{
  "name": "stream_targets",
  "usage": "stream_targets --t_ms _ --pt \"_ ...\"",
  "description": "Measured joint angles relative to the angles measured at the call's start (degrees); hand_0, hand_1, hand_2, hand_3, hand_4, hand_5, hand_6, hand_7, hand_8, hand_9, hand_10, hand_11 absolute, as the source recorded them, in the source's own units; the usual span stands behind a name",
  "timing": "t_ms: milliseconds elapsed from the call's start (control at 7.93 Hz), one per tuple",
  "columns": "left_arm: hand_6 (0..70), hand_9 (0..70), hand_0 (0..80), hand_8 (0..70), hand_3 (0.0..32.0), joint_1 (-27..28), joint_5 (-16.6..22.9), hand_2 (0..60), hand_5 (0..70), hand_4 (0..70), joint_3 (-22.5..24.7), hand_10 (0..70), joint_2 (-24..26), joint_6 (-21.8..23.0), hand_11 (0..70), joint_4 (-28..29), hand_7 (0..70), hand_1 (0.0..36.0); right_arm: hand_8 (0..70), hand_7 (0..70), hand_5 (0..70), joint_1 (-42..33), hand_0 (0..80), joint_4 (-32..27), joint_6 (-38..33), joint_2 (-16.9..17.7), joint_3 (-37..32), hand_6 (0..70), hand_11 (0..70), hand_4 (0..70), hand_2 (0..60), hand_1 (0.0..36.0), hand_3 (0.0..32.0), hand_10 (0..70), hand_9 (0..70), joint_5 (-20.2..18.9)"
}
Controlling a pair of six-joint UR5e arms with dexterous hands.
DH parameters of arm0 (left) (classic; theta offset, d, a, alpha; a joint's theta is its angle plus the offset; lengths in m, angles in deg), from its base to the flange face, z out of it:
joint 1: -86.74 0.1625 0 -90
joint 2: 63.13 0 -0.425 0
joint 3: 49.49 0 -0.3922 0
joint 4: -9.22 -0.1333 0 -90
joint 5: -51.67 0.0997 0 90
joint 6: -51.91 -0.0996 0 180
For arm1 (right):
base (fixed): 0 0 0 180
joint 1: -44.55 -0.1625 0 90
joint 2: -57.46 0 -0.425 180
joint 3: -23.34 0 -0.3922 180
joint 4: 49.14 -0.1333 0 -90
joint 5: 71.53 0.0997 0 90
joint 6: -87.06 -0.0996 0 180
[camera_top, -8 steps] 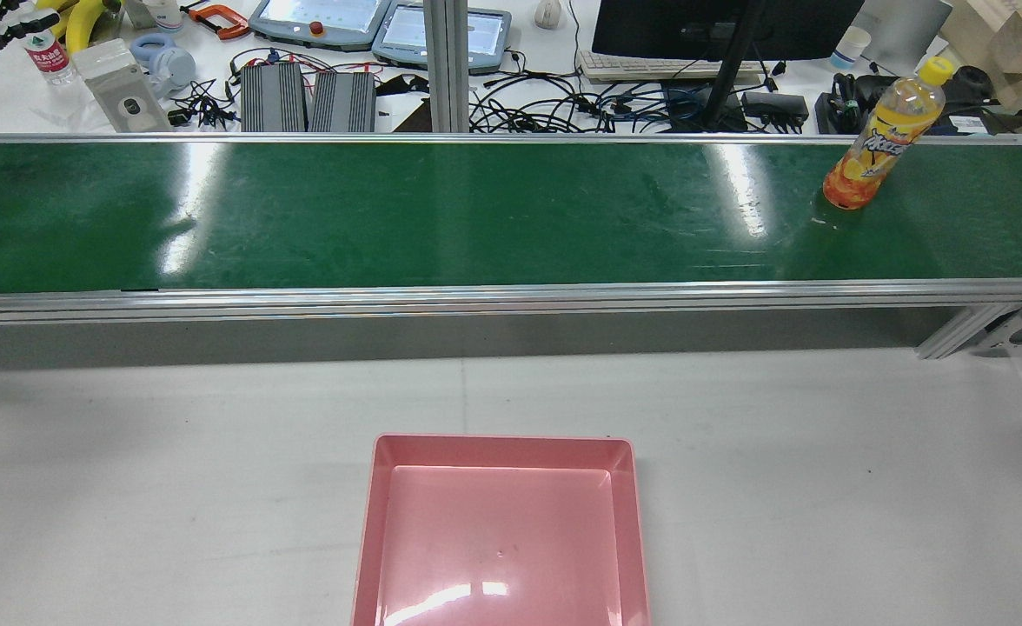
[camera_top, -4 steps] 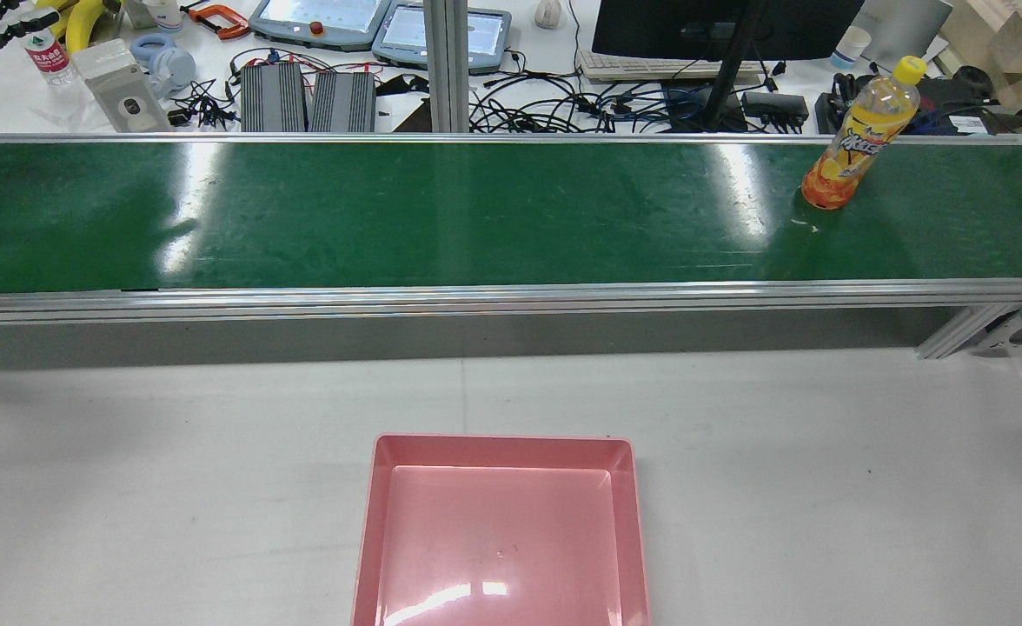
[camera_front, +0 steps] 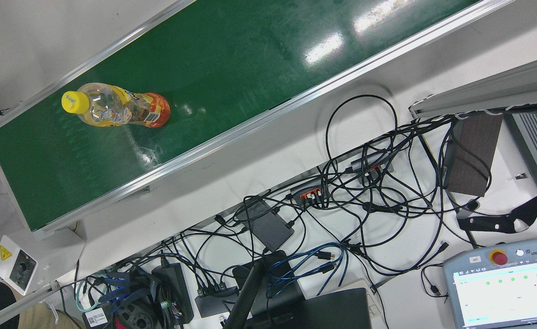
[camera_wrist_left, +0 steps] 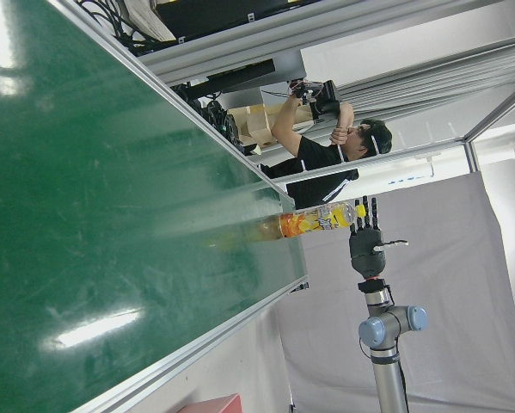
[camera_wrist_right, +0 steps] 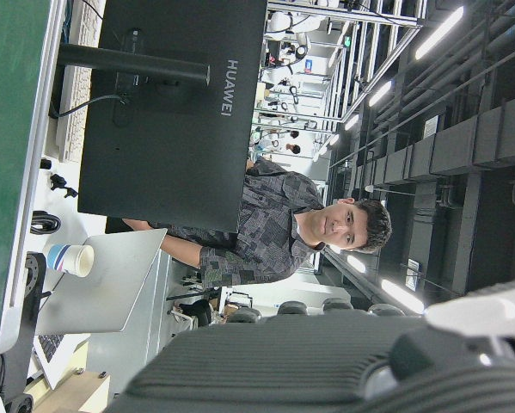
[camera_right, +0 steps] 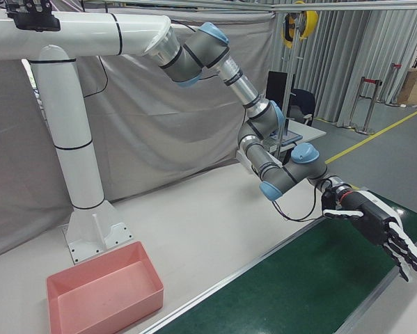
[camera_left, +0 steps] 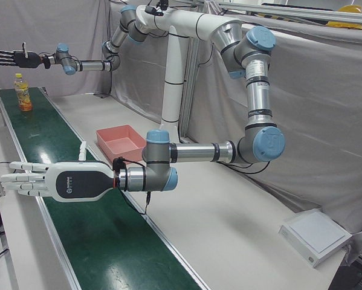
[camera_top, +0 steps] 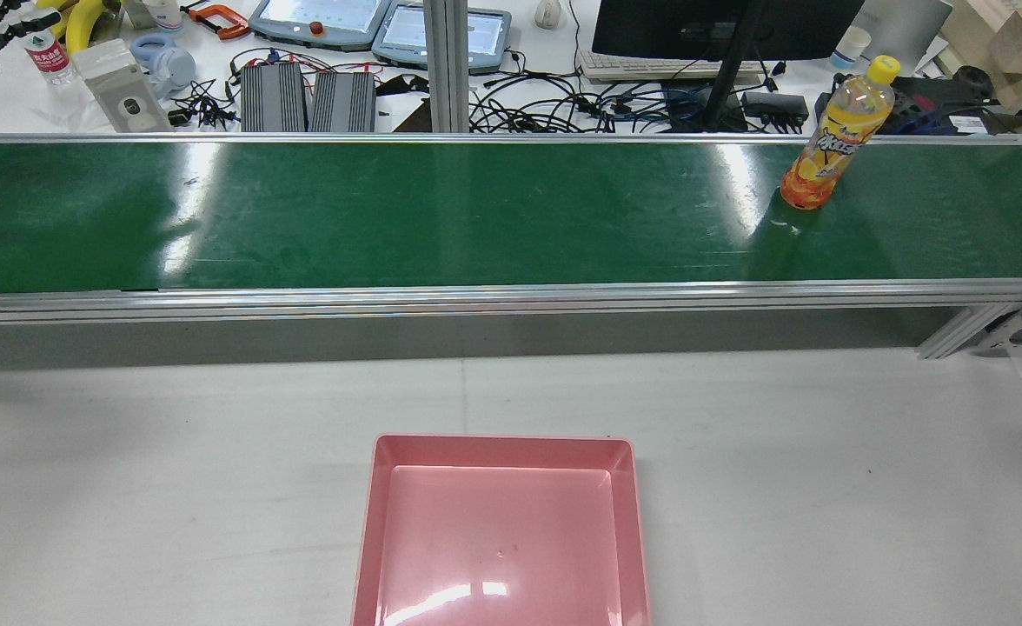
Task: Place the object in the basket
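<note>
Behind my belt: a bench strewn with tangled black cables
Screens: two tablets side by side, a dark monitor
Far left corner: banana, small water bottle
Onlookers: a person behind the monitor

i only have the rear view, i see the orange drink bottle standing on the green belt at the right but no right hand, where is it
observer: The left-front view shows the black right hand raised in the air near the clear orange drink bottle with the yellow cap, not touching it.
operator: is it open
observer: Yes, its fingers are spread apart and it holds nothing.
operator: and the other one
observer: The white-backed left hand is held flat and open over the green conveyor belt, far along it from the bottle.
</note>
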State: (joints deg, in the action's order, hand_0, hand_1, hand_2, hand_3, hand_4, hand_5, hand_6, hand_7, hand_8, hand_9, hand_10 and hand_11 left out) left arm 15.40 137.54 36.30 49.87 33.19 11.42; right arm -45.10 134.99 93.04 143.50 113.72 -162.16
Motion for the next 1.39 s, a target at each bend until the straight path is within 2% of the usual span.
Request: stream_targets --t_ms 756,1134,1387 --pt "0.0 7.8 47.7 3.8 0.0 0.0 0.0 0.0 8.0 14.1 0.0 9.5 0.0 0.0 14.6 0.0 0.0 3.9 0.0 0.0 0.0 0.0 0.0 0.0 0.0 0.0 0.1 0.0 0.0 0.0 0.0 0.0 0.0 0.0 0.0 0.0" --pt "0.0 3.8 48.0 0.9 0.0 0.0 0.0 0.0 7.2 12.7 0.1 10.8 0.0 0.0 16.7 0.0 0.0 4.4 0.0 0.0 0.0 0.0 0.0 0.0 0.0 0.0 0.1 0.0 0.0 0.0 0.0 0.0 0.0 0.0 0.0 0.0" --pt "0.0 6.5 47.9 2.9 0.0 0.0 0.1 0.0 7.4 13.9 0.1 9.4 0.0 0.0 14.6 0.0 0.0 4.1 0.0 0.0 0.0 0.0 0.0 0.0 0.0 0.0 0.1 0.0 0.0 0.0 0.0 0.0 0.0 0.0 0.0 0.0"
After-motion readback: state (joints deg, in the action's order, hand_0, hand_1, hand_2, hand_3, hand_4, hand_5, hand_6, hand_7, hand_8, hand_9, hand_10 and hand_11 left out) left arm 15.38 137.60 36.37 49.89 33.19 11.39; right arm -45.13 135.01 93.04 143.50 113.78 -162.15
